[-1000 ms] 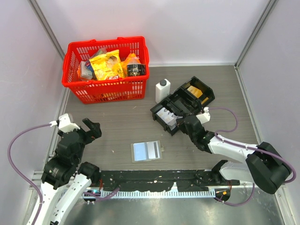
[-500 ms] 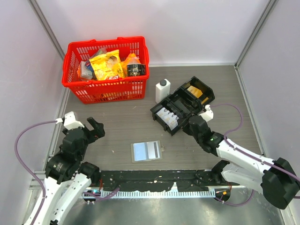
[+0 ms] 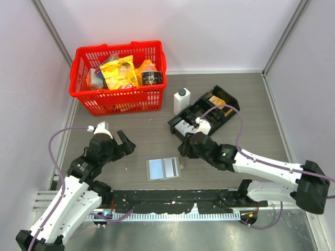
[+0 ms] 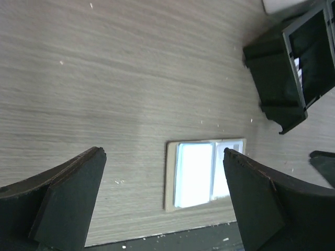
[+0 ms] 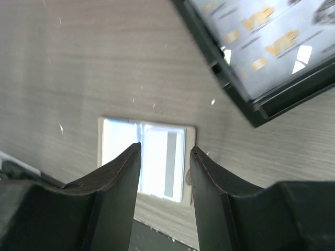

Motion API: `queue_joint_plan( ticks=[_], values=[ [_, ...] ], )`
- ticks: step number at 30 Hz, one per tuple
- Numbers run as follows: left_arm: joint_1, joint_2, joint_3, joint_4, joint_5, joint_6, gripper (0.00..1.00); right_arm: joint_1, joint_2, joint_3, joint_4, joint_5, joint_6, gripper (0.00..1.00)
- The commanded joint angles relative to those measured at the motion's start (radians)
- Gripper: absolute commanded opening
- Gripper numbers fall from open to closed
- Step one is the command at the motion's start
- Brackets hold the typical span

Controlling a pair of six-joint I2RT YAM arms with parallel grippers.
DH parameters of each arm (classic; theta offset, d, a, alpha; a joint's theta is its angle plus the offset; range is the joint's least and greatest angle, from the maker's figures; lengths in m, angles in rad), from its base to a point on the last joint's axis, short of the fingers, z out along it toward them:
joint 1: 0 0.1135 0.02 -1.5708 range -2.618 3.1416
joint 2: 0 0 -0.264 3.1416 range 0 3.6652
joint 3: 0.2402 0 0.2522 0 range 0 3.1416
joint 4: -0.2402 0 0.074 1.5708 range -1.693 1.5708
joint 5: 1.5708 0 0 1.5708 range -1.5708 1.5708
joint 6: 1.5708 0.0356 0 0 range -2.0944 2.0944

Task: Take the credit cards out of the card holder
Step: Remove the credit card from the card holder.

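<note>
As left pincer (image 4: 163, 151) and right pincer (image 5: 165, 149) hang spread, empty, I mean to pin the card holder (image 3: 164, 168) flat first.

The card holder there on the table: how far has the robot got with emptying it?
Done: the card holder lies open and flat, and printed cards sit in the black tray, perhaps from it. In hand: nothing gripped; the right gripper hovers open close by its right side, the left gripper open to its left. Left: a striped card seems to remain inside.
</note>
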Motion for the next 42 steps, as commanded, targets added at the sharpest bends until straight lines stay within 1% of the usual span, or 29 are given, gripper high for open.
queue_joint_plan(
  ticks=[1, 6, 10, 16, 18, 22, 27, 32, 38, 42],
  values=[
    [-0.026, 0.009, -0.044, 0.065, 0.096, -0.087, 1.00, 0.100, 0.119, 0.077, -0.041, -0.025, -0.043, 0.48],
    [-0.080, -0.002, -0.091, 0.080, 0.081, -0.143, 1.00, 0.174, 0.262, 0.149, -0.041, -0.086, -0.045, 0.48],
    [-0.178, 0.012, -0.127, 0.110, 0.037, -0.200, 1.00, 0.185, 0.349, 0.163, -0.040, -0.109, -0.025, 0.48],
    [-0.345, 0.130, -0.133, 0.162, -0.063, -0.272, 1.00, 0.185, 0.449, 0.176, -0.079, -0.112, -0.009, 0.47],
    [-0.379, 0.165, -0.131, 0.171, -0.088, -0.292, 0.96, 0.185, 0.471, 0.181, -0.093, -0.108, -0.003, 0.47],
    [-0.422, 0.222, -0.131, 0.192, -0.103, -0.315, 0.83, 0.184, 0.498, 0.181, -0.096, -0.108, -0.006, 0.47],
    [-0.465, 0.276, -0.136, 0.202, -0.117, -0.337, 0.75, 0.173, 0.511, 0.182, -0.083, -0.099, -0.022, 0.47],
    [-0.491, 0.317, -0.147, 0.235, -0.119, -0.354, 0.64, 0.132, 0.523, 0.198, -0.052, -0.085, -0.107, 0.46],
    [-0.509, 0.351, -0.127, 0.246, -0.123, -0.354, 0.59, 0.081, 0.557, 0.235, -0.029, -0.086, -0.215, 0.44],
    [-0.526, 0.360, -0.108, 0.246, -0.126, -0.363, 0.58, 0.082, 0.537, 0.244, -0.036, -0.105, -0.224, 0.44]
  ],
)
